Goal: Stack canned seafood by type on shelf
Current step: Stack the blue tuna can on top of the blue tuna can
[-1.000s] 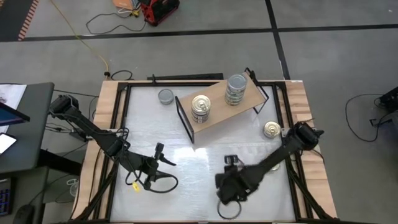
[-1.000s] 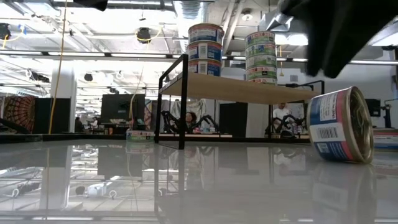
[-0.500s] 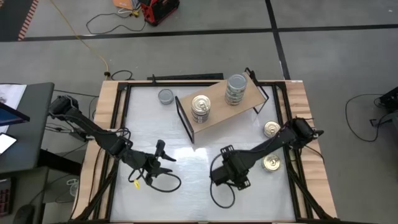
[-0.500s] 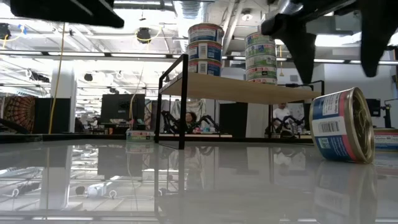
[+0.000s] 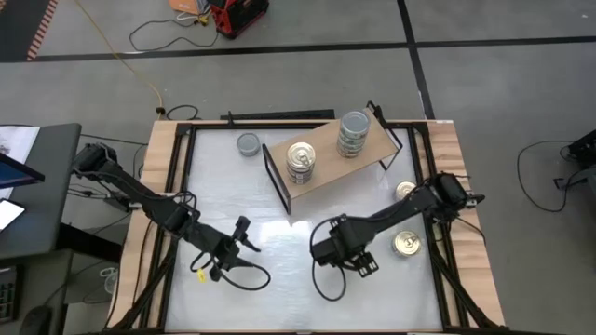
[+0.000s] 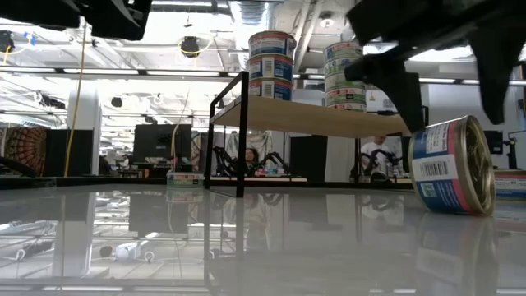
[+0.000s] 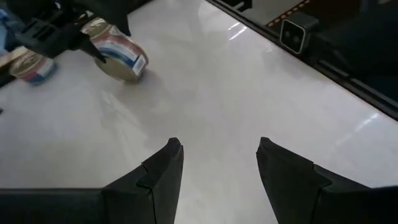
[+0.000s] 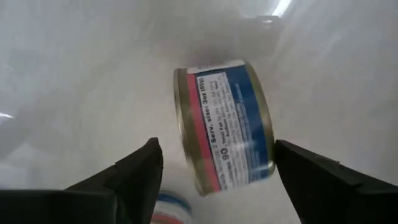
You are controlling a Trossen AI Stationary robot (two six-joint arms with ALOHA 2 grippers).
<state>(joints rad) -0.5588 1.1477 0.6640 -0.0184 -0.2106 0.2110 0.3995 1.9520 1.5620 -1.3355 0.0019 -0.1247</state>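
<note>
Low view puts the tipped tin (image 6: 450, 167) on its rim on the white tabletop (image 6: 246, 238), gold lid facing sideways, in front of and below the shelf (image 6: 316, 117), where two stacks of tins (image 6: 272, 64) (image 6: 344, 74) already stand sorted. Half a second ago the right gripper (image 5: 337, 249) sat a little farther from the shelf; a second ago the arm covered this tin from above, and now the high view still has it hidden under the gripper. I judge the arm is repositioning for a grasp, so this tin is not yet on its way to a stack.

Right wrist view gives what the overhead cannot: the tin's label (image 8: 227, 124) lies between the two spread fingers (image 8: 127, 177), neither touching it, so the right gripper is empty. Another tin (image 5: 403, 192) sits nearer the shelf's right leg, and a grey-topped one (image 5: 249, 143) rests beyond the shelf's left end.

The left gripper (image 7: 217, 171) hangs over bare table with its fingers parted and nothing between them; its wrist view catches the tipped tin far across the table.
</note>
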